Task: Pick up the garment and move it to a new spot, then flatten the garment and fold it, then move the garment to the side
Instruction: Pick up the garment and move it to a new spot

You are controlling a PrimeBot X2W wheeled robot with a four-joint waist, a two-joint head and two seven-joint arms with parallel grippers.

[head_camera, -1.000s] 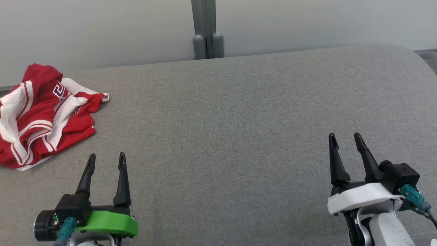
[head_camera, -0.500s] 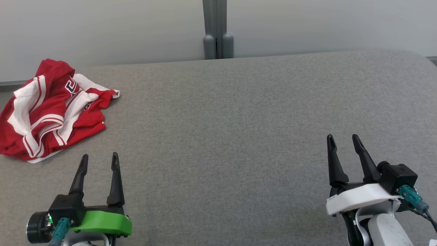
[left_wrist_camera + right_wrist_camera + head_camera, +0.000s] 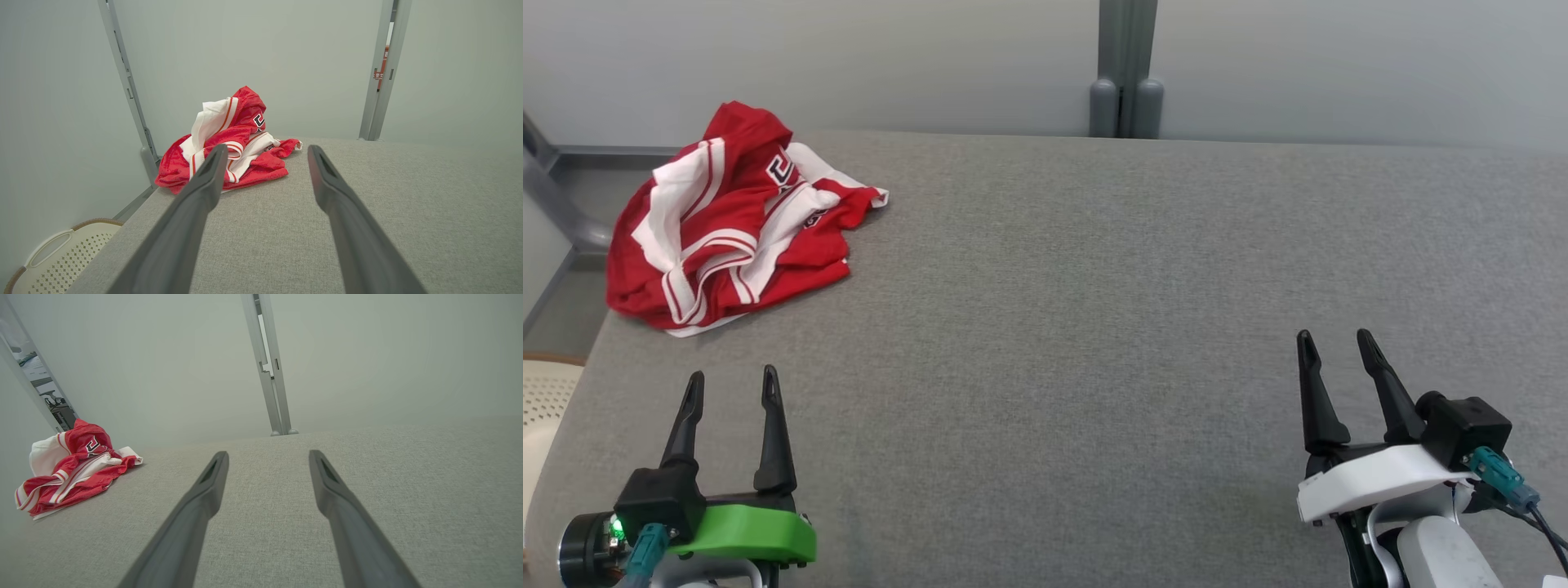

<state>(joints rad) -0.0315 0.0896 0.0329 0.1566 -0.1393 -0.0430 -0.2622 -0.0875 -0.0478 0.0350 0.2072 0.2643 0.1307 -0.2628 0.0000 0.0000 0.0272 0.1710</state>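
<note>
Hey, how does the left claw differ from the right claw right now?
The left claw sits on a green base; the right claw sits on a white base. The left claw is close to the crumpled red-and-white garment; the right claw is far across the grey surface from it. Both stand open and empty, with their fingers pointing away from the robot.

The red-and-white striped jersey [image 3: 734, 220] lies crumpled in a heap — far left corner of the grey table [image 3: 1094, 286] — unfolded.
</note>
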